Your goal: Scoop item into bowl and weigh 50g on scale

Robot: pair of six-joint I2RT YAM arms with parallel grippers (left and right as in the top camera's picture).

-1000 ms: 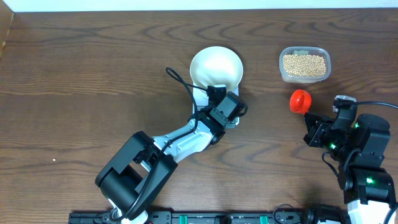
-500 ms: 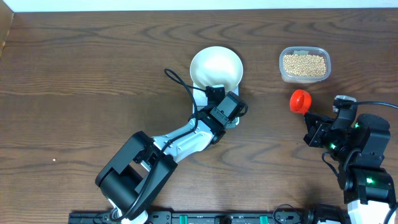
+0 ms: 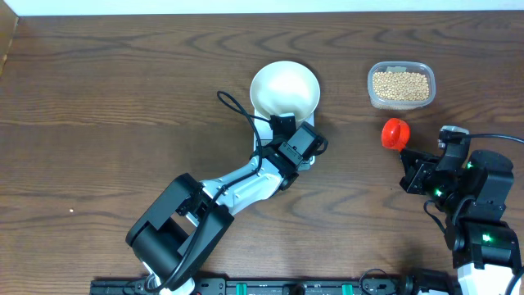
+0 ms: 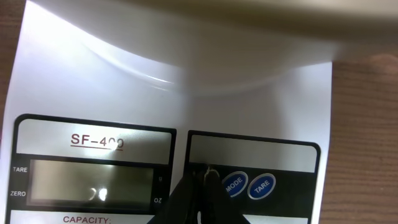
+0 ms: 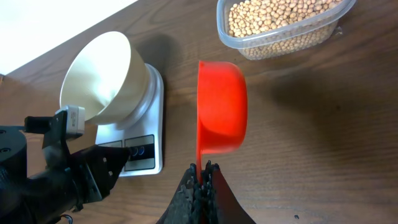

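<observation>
At the scale's (image 4: 93, 81) button panel the left claw (image 4: 201, 176) is shut, its tip down on the strip just left of the MODE button (image 4: 234, 184); whether it presses anything cannot be told. Held against the overhead views from the last second, almost nothing has changed: that arm sits in the same pose, and bowl (image 3: 284, 88), scoop (image 3: 395, 133) and tub (image 3: 371, 90) lie where they did. The display (image 4: 93, 182) shows only a glare spot, and no reading can be made out. The right claw (image 5: 202, 173) is shut on the scoop's handle, holding the red cup on its side over bare worktop (image 3: 123, 82), near the tub but apart from it, with no beans showing in it. The beans (image 3: 400, 85) are all in the tub, well to the right of the scale. The bowl stands on the scale's platform, white and empty. My reading is that this stillness is a dwell on the controls, likely waking or zeroing the scale with the bowl in place, so the weighing proper has not begun. Until the display settles, the right arm has little reason to dip into the tub.
</observation>
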